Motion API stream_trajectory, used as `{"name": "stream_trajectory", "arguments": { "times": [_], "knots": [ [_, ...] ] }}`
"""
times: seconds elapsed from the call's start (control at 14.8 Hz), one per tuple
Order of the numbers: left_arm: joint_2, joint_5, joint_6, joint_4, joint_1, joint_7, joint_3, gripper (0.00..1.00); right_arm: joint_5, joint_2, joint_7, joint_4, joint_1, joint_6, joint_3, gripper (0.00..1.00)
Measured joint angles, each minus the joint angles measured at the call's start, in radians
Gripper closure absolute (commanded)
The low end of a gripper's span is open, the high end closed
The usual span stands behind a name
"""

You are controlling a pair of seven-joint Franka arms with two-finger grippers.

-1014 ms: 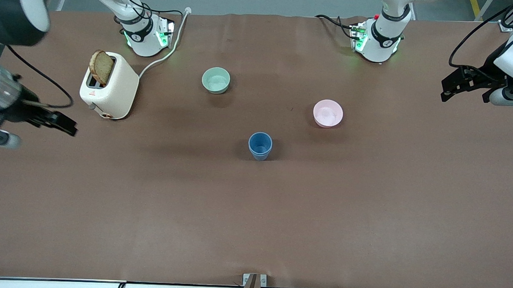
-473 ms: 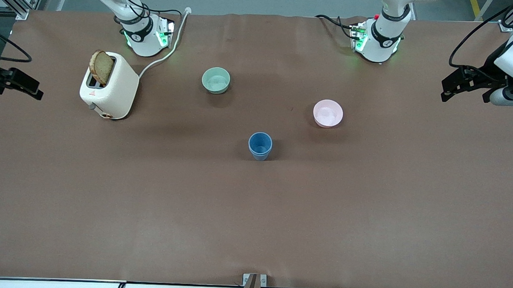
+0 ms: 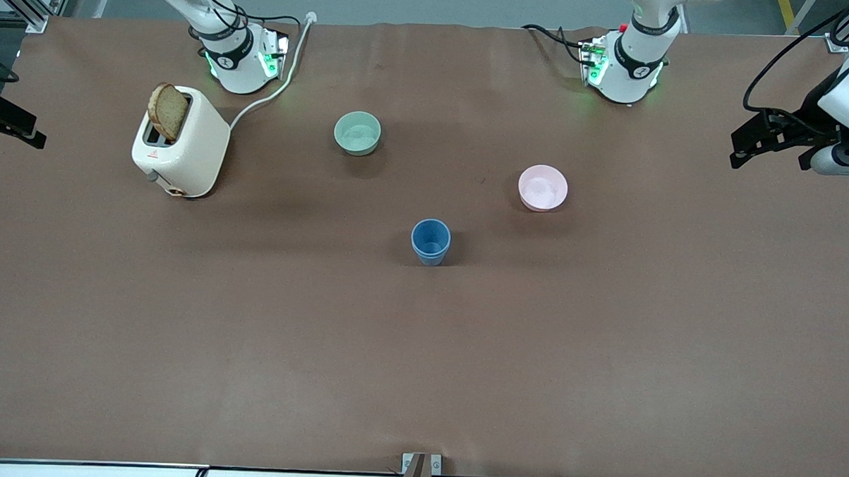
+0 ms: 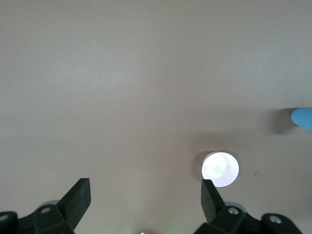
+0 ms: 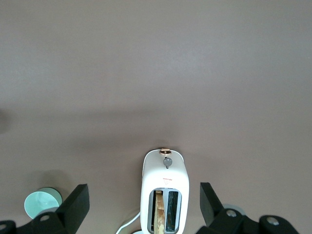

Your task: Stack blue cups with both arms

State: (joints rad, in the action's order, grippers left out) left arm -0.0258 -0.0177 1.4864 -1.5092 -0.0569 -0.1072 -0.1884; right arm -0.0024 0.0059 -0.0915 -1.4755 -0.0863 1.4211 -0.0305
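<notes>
Left tool (image 4: 144, 195), right tool (image 5: 144, 197) agape, aloft

1. Blue cups (image 3: 431, 241): nested; the upper cup is mostly hidden inside the lower. The left wrist view cuts them at the frame edge.
2. Right gripper (image 3: 15, 122): partly cut off at the front view's edge.
3. Toaster (image 5: 164, 192): base end cut off in the right wrist view.

my blue cups (image 3: 431, 241) look matt plastic, the table (image 3: 420, 351) cover a dull brown sheet, the toaster (image 3: 185, 145) smooth cream plastic
</notes>
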Motion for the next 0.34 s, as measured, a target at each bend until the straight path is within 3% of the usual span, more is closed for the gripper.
{"name": "stream_trajectory", "arguments": {
  "times": [0.34],
  "knots": [
    [0.000, 0.000, 0.000, 0.000, 0.000, 0.000, 0.000, 0.00, 0.000, 0.000, -0.002, 0.000, 0.002, 0.002, 0.005, 0.00]
  ]
}}
